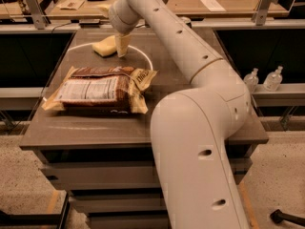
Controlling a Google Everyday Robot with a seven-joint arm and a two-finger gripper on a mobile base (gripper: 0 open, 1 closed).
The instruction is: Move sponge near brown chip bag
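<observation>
The sponge (104,46), a small pale-yellow block, lies at the far end of the dark table (95,128). My gripper (122,44) reaches down from the long white arm (181,46) and sits against the sponge's right end. The brown chip bag (102,88) lies flat nearer the table's middle, label panel up, with tan crimped ends. A short gap of bare table separates it from the sponge. The part of the sponge behind the gripper is hidden.
A thin white loop (145,56) lies on the table around the sponge. The arm's big base link (200,166) fills the front right. Two clear bottles (267,79) stand on a ledge at right. A desk with papers (214,4) is behind.
</observation>
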